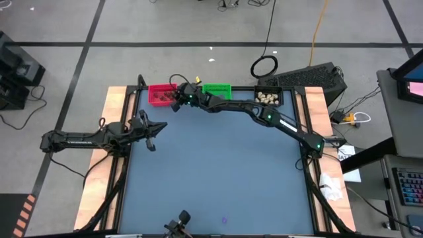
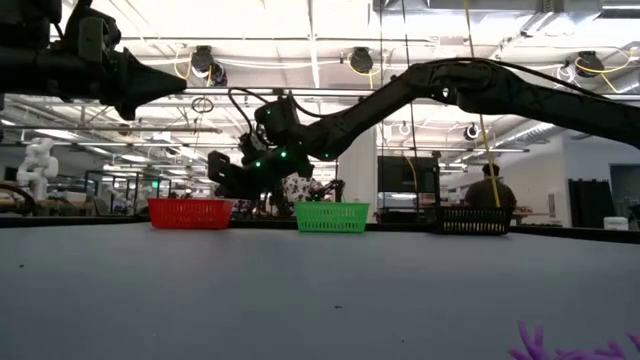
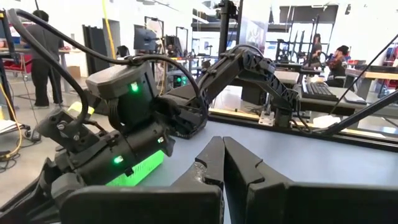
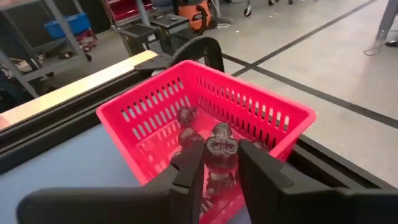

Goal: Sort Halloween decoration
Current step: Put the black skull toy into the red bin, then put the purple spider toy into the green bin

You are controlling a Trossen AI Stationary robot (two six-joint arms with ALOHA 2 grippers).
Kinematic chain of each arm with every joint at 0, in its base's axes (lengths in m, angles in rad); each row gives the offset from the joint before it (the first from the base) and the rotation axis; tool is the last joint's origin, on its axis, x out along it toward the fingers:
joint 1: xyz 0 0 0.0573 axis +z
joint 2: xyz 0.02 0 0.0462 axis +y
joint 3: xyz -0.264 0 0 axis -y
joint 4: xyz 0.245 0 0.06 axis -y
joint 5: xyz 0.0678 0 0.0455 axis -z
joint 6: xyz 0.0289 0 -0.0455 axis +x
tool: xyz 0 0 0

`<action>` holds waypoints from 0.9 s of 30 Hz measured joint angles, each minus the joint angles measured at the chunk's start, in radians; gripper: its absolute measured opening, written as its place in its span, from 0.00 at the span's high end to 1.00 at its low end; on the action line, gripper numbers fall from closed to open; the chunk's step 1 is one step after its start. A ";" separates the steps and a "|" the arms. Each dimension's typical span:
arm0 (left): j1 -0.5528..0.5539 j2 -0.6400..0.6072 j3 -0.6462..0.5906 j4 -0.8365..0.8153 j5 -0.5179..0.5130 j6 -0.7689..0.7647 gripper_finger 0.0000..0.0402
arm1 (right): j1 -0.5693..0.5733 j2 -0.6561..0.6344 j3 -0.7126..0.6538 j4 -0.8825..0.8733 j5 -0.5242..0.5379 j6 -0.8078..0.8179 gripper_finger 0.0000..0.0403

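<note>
My right gripper (image 4: 221, 163) reaches over the red bin (image 4: 261, 106) at the table's far edge, with a dark grey-black lump (image 4: 221, 147) between its fingertips. Several more dark lumps (image 4: 186, 115) lie on the bin's floor. In the high view the right gripper (image 1: 177, 99) is at the red bin's (image 1: 158, 94) right end. A flat purple bit (image 1: 223, 220) lies on the table near its front edge. My left gripper (image 1: 152, 135) is shut and holds nothing, high over the table's left side. My right gripper is part open, with the dark lump between its two fingertips. The fingers come nearly level from the table's right, slanting a little down. The lump is clear of the bin's floor, above the lumps lying there.
A green bin (image 1: 217, 90) stands right of the red one, under my right arm. A black bin (image 1: 268, 98) with cream-white lumps is farther right. The blue table top (image 1: 218, 172) between the arms is bare except for the purple bit.
</note>
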 joint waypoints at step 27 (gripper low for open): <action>0.000 0.000 0.000 0.000 0.046 0.003 1.00 | 0.081 -0.126 0.000 -0.337 0.009 -0.160 0.95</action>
